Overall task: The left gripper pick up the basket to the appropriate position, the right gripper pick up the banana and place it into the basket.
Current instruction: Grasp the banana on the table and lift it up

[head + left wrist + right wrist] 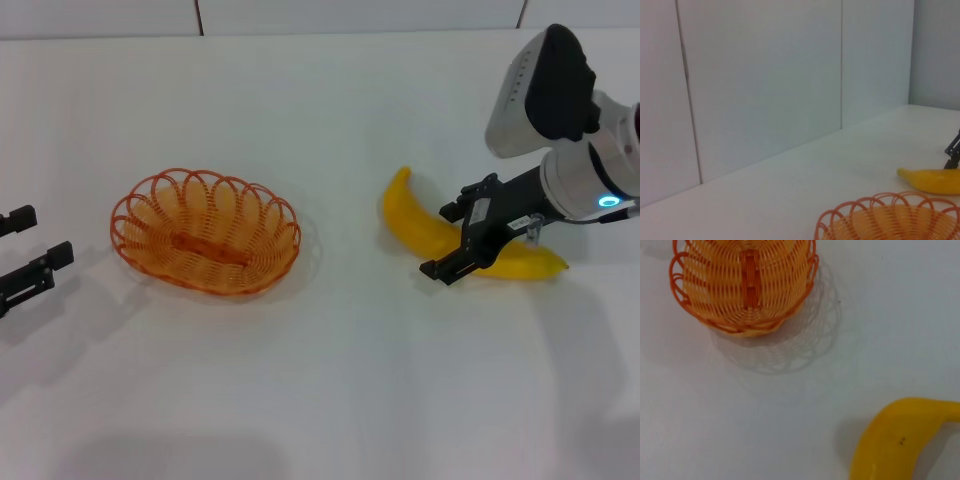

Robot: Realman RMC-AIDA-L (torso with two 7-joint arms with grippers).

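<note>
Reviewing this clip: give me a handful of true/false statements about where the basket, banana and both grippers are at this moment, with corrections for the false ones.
1. The banana lies inside the basket. False: it lies on the white table, apart from the basket, on the robot's right.
2. The right gripper is over the banana's middle with open fingers. True.
3. The left gripper is gripping the basket's rim. False: it is at the left edge of the head view, open, clear of the basket.
4. The basket holds nothing. True.
5. The basket is lifted off the table. False: it rests on the table with its shadow right beside it.
</note>
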